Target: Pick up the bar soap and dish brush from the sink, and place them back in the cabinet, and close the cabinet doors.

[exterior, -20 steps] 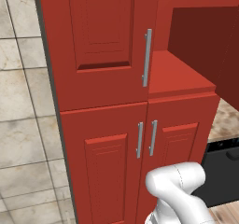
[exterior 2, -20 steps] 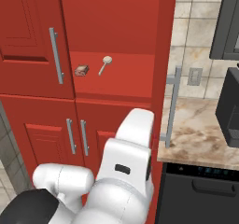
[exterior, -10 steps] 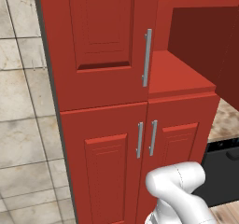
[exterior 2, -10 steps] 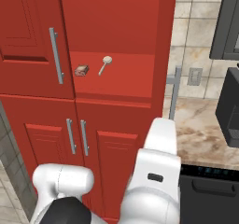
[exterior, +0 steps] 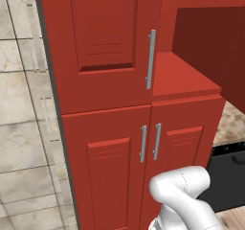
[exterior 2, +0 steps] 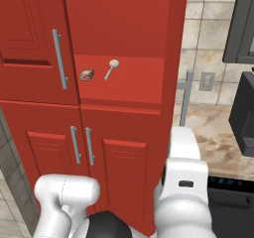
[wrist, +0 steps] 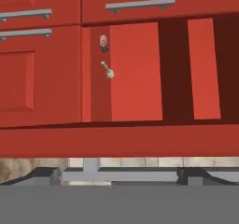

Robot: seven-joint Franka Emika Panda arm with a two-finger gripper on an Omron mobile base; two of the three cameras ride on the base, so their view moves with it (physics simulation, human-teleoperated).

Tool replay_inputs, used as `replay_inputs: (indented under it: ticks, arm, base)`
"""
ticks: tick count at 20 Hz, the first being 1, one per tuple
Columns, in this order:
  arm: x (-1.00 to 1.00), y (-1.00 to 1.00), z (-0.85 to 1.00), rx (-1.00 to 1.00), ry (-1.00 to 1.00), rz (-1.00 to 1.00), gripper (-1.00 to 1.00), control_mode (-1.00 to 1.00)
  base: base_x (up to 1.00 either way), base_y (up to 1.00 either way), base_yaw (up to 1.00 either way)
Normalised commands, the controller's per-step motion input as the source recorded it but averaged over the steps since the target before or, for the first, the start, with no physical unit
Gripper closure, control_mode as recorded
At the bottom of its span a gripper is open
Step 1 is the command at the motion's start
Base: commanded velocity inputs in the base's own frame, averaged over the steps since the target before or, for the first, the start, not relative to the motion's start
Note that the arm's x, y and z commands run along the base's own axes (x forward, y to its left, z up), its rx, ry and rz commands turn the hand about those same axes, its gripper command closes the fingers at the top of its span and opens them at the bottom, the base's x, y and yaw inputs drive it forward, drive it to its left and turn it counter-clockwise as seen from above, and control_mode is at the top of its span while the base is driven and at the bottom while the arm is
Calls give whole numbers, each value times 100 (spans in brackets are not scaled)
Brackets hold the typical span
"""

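Note:
The bar soap and the dish brush lie side by side on a red shelf of the cabinet. In the hand view, the soap and the brush show on that shelf. The left cabinet door is shut. The right door stands open, edge-on, with its silver handle toward my arm. My gripper is open, and that handle runs between its fingertips. The sink is out of view.
Two smaller red doors with short handles sit below the shelf. A marble counter with a dark appliance lies to the right, above a black oven front. A tiled wall is on the left.
My arm has swung to the right, toward the open door's handle. The soap, the brush and the doors have stayed put.

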Motion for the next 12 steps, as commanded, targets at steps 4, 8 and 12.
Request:
replay_inputs:
  ticks: [4, 8, 12]
  arm:
    - [21, -22, -9, 0, -2, 14, -100, -100]
    - [3, -41, -3, 0, -2, 6, -100, -100]
    - [1, -40, -4, 0, 0, 3, -100, -100]
  base:
    - [0, 0, 0]
    - [0, 0, 0]
    - [0, 0, 0]
